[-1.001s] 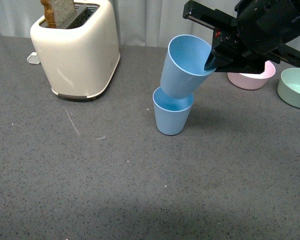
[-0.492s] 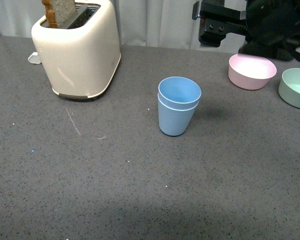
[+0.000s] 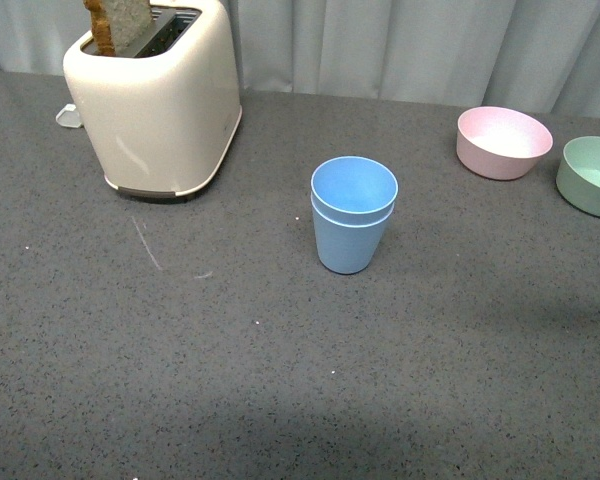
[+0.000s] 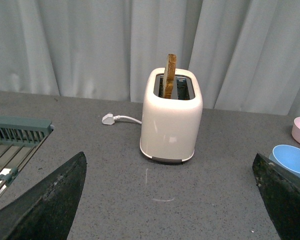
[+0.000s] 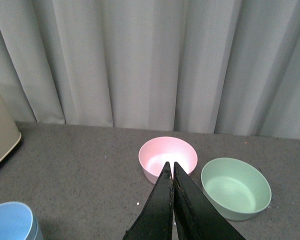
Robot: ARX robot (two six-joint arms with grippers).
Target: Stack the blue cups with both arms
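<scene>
Cups (image 3: 353, 213) now stand nested on the counter (image 3: 280, 380), one seated upright inside the other, to the right of the toaster (image 3: 155, 95) and a little nearer the robot. A second ago the right tool held the upper cup tilted over the lower one; half a second ago the cup was already down and the arm was lifting away near the pink bowl (image 3: 503, 141); now neither arm shows in the front view at all. The upper rim sits level just above the lower rim, so the stack looks finished and stable, and by my judgement nothing is left but to retire the arms.

The right tool (image 5: 173, 172) has pulled back and up: its wrist view looks down past two blades pressed together, empty, toward the pink bowl and the green bowl (image 5: 235, 187) beside it, with the cups at the frame's corner, between the bowls and the toaster. The left tool (image 4: 170, 200) hangs wide apart and holds nothing, facing the toaster, with a slice of bread (image 4: 169, 76) standing in its slot and the cups off to the toaster's right.
</scene>
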